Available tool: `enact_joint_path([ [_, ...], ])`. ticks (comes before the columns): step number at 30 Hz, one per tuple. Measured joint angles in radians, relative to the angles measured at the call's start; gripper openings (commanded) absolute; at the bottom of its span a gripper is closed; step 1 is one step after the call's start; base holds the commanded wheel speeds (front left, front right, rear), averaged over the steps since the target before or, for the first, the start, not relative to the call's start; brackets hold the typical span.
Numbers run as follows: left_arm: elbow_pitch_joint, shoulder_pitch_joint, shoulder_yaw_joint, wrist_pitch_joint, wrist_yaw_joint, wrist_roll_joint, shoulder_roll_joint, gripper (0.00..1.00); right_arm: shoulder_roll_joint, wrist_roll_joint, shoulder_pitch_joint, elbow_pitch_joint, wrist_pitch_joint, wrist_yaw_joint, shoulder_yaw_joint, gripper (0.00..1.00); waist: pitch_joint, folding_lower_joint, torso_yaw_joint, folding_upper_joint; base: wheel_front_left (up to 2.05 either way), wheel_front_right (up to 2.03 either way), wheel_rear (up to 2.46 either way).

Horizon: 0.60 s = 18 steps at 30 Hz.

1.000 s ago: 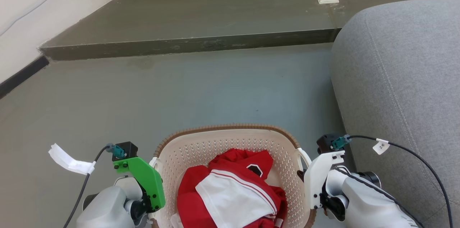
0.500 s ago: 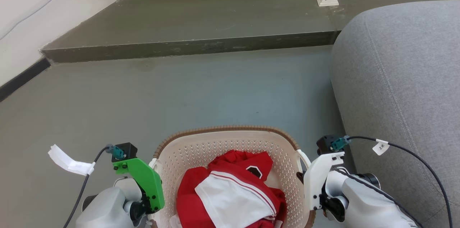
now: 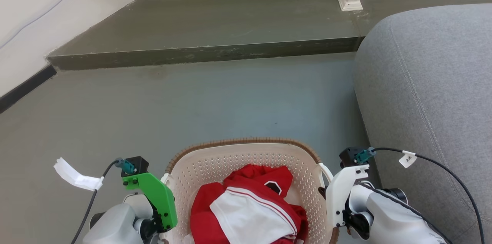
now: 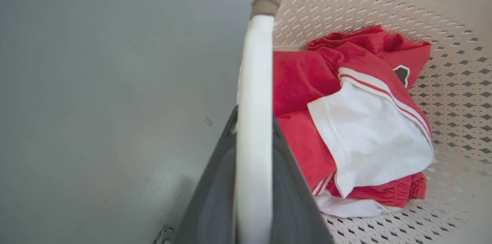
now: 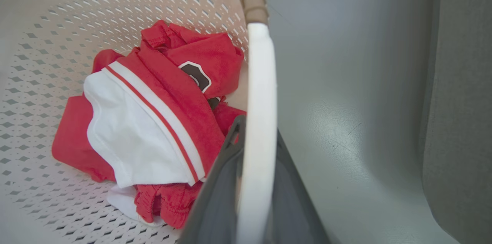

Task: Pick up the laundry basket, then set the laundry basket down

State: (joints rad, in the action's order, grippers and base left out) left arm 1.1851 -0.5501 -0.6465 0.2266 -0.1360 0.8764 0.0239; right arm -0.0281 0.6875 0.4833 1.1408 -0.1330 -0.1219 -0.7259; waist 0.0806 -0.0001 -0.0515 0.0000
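1. Both ends are committed. My left gripper [image 4: 254, 119] has its dark fingers pressed to either side of the left handle [image 4: 255, 63]. My right gripper [image 5: 258, 128] is clamped the same way on the right handle [image 5: 263, 63].
2. The basket [image 3: 246, 141] sits between my arms over the floor [image 3: 192, 102], towards the floor's right side and close to the sofa [image 3: 430, 82]. I cannot tell whether its base is off the floor.
3. Slip is my first worry. The handles are smooth, narrow white bars, so a tilted wrist could let one slide along the fingers or twist out of them.
4. An uneven lift comes next. If one arm rises faster, the basket tips and the clothes [image 3: 250, 205] slump to the low side, loading that grip harder.
5. If my arms drift apart or together, they would bend the handles or the thin perforated wall, and I judge either could pop a handle free.
6. On the right there is little room. A swing that way could rub my forearm or its cable [image 3: 442, 163] against the sofa and snag.
7. The step [image 3: 200, 52] lies ahead. Set down across its edge, the basket would rock or tip.
8. At set-down, letting go of one side first, or before the base is fully seated, would drop that side and could spill the load.
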Motion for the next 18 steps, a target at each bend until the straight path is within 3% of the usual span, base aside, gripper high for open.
enact_joint_path([
  [18, -0.070, 0.013, -0.004, 0.016, 0.000, 0.043, 0.031, 0.00, 0.002, 0.009, 0.022, 0.015, 0.016, -0.001, -0.008, 0.00, 0.014, 0.0000, -0.003, 0.0000, 0.00, 0.00, 0.00],
])
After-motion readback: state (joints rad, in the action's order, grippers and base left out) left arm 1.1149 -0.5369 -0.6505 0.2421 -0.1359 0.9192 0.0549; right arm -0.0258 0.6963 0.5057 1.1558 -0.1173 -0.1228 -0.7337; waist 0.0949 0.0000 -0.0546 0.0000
